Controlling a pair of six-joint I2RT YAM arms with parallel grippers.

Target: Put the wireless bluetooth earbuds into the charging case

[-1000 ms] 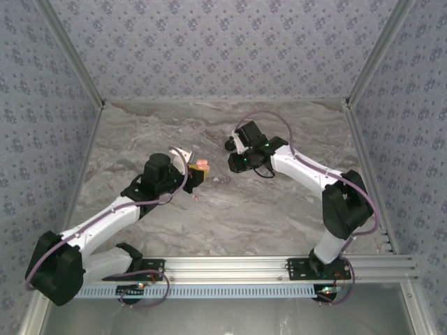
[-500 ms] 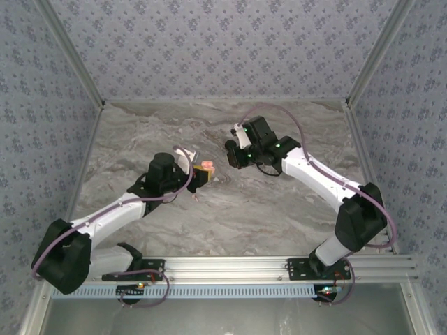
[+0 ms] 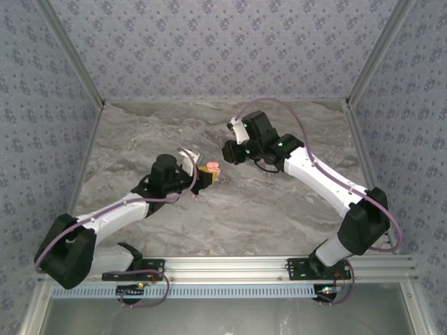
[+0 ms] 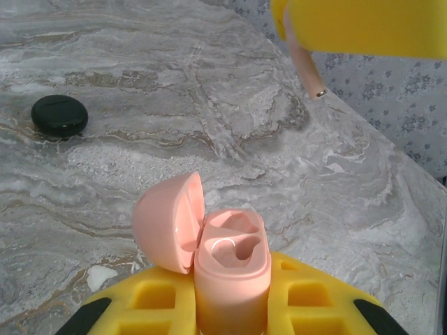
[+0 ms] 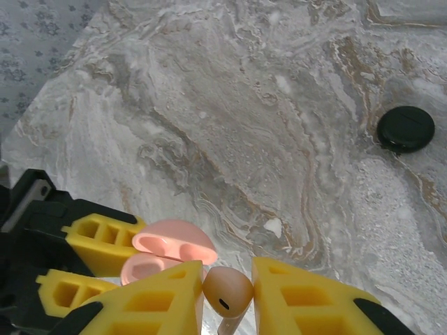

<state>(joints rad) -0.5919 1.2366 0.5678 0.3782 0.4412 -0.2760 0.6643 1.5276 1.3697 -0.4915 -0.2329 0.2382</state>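
Note:
My left gripper [image 4: 234,292] is shut on a pale pink charging case [image 4: 230,269], held upright with its lid [image 4: 167,222] swung open to the left. From above, the case [image 3: 210,168] sits at the left gripper's tip [image 3: 207,175]. My right gripper [image 5: 228,280] is shut on a pale pink earbud [image 5: 228,287], its stem pointing down between the yellow fingers. The open case [image 5: 173,244] lies just left of and below that earbud. In the left wrist view the earbud's stem [image 4: 306,66] hangs from the right gripper's yellow finger [image 4: 363,24], above and beyond the case. The right gripper [image 3: 227,151] hovers close to the case's right.
A black round disc [image 4: 59,115] lies on the marble table, beyond the case; the same disc [image 5: 406,129] appears at the right in the right wrist view. A small pale bit [image 3: 198,197] lies on the table under the left arm. Patterned walls enclose the table.
The right gripper has moved left and slightly forward with the earbud, closing on the case. The left gripper has carried the case a little to the right.

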